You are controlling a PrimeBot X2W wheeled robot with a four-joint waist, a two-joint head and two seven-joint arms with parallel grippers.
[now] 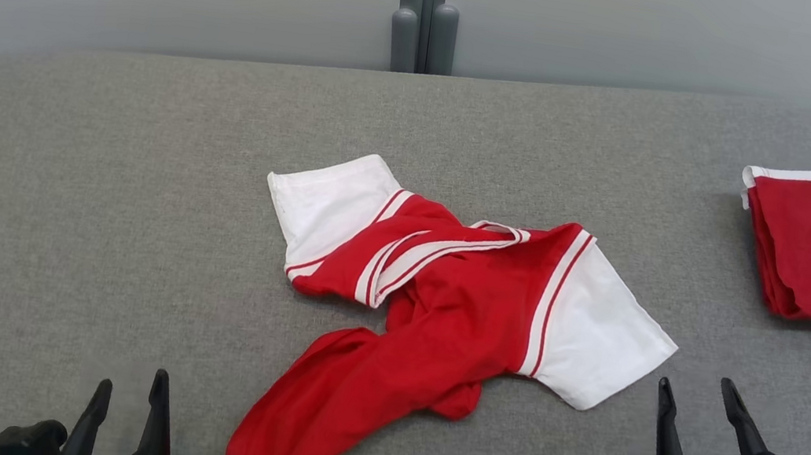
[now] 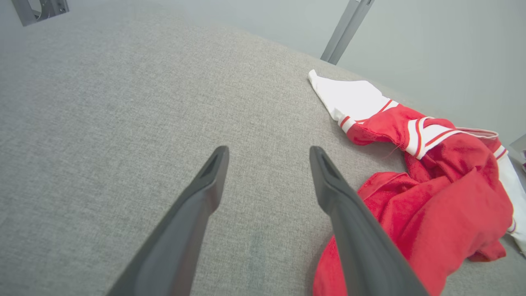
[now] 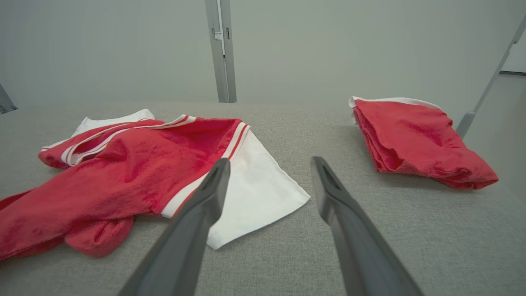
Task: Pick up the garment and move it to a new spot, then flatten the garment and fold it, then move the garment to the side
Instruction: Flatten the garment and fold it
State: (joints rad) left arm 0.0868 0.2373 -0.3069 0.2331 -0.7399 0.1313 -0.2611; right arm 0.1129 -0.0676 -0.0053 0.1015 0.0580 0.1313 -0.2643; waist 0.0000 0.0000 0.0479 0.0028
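I've got left gripper [image 1: 133, 378] and right gripper [image 1: 696, 382] wide open, empty, either side of the crumpled garment [image 1: 443, 296]; right wrist view catches a folded red pile [image 3: 415, 139].

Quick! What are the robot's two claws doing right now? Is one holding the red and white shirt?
Left claw: open, holding nothing.
Right claw: open, holding nothing; the shirt lies loose on the table.
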